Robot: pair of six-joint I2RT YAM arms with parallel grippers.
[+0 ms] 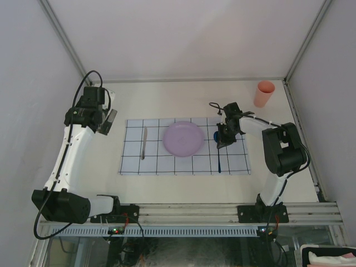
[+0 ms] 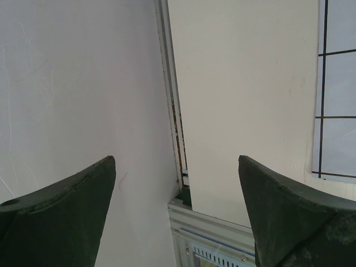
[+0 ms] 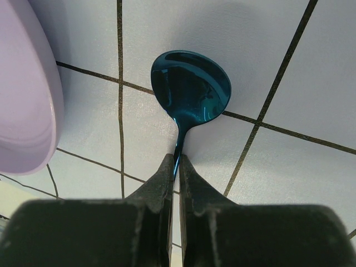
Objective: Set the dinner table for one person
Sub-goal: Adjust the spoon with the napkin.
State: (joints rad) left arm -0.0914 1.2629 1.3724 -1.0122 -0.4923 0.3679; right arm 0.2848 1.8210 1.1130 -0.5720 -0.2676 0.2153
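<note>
The off-white dinner table [image 1: 183,100] holds a pale grid cloth [image 1: 133,161] with a lilac plate [image 1: 182,138] in its middle. A silver utensil [image 1: 144,143] lies left of the plate. A blue spoon [image 1: 219,158] lies right of the plate, bowl pointing far. My right gripper [image 1: 224,139] is shut on the spoon's neck [image 3: 178,146], just behind the bowl [image 3: 191,86], low over the cloth [image 3: 278,167]. The plate's rim [image 3: 22,94] is to its left. My left gripper [image 1: 108,123] is open and empty [image 2: 177,167], above the table's left edge, beside the cloth.
A salmon cup [image 1: 264,93] stands upright at the far right corner of the table. White walls enclose the left, far and right sides. An aluminium rail [image 2: 172,111] runs along the left table edge, and the front rail [image 1: 189,211] carries both arm bases.
</note>
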